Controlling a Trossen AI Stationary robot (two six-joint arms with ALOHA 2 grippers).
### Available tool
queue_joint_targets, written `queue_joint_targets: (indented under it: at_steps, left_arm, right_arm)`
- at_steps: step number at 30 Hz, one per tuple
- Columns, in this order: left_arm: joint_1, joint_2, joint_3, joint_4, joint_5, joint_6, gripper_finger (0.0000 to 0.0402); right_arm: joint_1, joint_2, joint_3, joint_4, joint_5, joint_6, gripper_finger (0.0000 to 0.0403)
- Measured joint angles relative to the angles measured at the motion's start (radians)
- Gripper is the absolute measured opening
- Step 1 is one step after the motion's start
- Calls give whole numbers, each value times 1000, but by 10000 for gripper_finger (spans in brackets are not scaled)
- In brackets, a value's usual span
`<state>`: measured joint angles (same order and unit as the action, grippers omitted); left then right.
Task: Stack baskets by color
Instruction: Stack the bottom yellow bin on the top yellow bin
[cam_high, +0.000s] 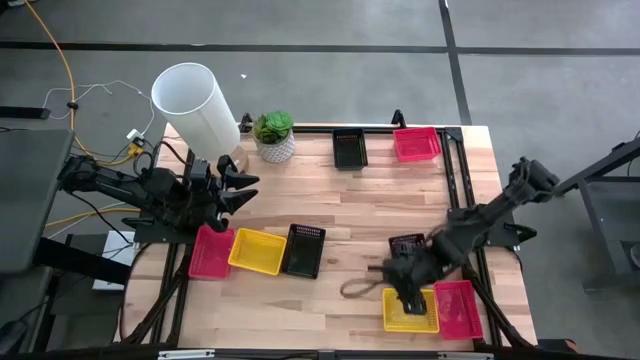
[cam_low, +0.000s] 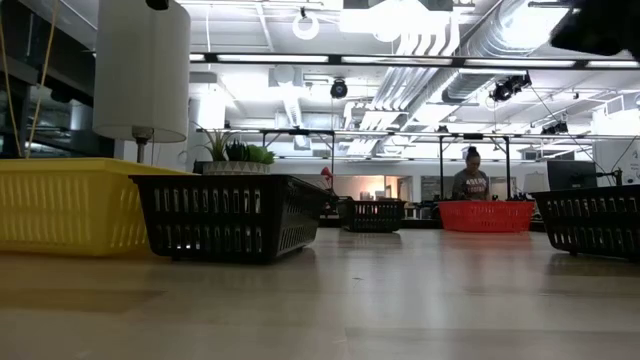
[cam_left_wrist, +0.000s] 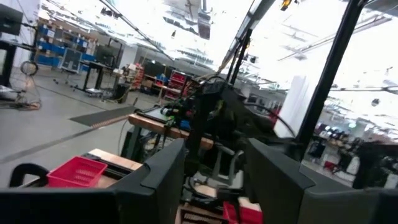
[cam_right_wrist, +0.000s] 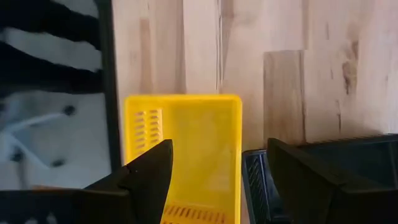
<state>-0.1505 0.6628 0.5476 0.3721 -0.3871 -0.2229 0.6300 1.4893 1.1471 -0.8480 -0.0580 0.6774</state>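
Near the table's left front stand a red basket (cam_high: 211, 252), a yellow basket (cam_high: 256, 251) and a black basket (cam_high: 303, 250) in a row. At the far edge sit a black basket (cam_high: 350, 148) and a red basket (cam_high: 417, 143). At the right front are a black basket (cam_high: 407, 245), a yellow basket (cam_high: 410, 310) and a red basket (cam_high: 457, 308). My right gripper (cam_right_wrist: 217, 186) hangs open above that yellow basket (cam_right_wrist: 186, 155), pointing steeply down, touching nothing. My left gripper (cam_high: 235, 190) is open and empty, raised over the table's left side.
A tall white cylinder (cam_high: 197, 105) and a white pot with a green plant (cam_high: 273, 135) stand at the far left corner. The middle of the wooden table (cam_high: 360, 205) is bare. A person (cam_low: 470, 180) shows in the room beyond the far edge.
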Motion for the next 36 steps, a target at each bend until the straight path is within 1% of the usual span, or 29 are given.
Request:
queue_joint_targets:
  at_steps: [2, 5, 12, 15, 18, 21, 24, 27, 30, 31, 32, 34, 36]
  left_arm:
    - [0, 0, 0, -1, -13, 10, 161]
    - [0, 0, 0, -2, -22, 11, 161]
    - [0, 0, 0, -2, -22, 17, 161]
    - [0, 0, 0, -2, -22, 17, 161]
    - [0, 0, 0, -3, -22, 17, 161]
    - [0, 0, 0, -5, -32, 17, 161]
    - [0, 0, 0, -7, -45, 17, 161]
    - [0, 0, 0, -9, -44, 17, 161]
    - [0, 0, 0, -9, -44, 17, 161]
    - [0, 0, 0, -9, -44, 18, 161]
    - [0, 0, 0, -9, -44, 20, 161]
    - [0, -2, 0, -9, -44, 44, 161]
    - [0, -3, 0, -2, -46, 66, 161]
  right_arm:
    - [32, 29, -2, 4, 50, -4, 247]
    - [48, 64, -2, 35, 106, -26, 247]
    - [47, 174, -2, 51, 106, -110, 247]
    - [47, 208, -2, 52, 109, -122, 246]
    - [45, 234, -2, 53, 106, -131, 237]
    - [45, 256, -2, 62, 106, -142, 210]
    - [45, 273, -2, 61, 103, -139, 165]
    - [45, 278, -2, 61, 103, -136, 108]
    - [41, 266, -3, 59, 97, -112, 37]
    - [34, 256, -2, 59, 83, -108, 19]
    - [25, 245, 4, 54, 72, -107, 11]
    - [2, 223, 24, 45, 67, -110, 15]
    - [-30, 197, 52, 43, 87, -123, 15]
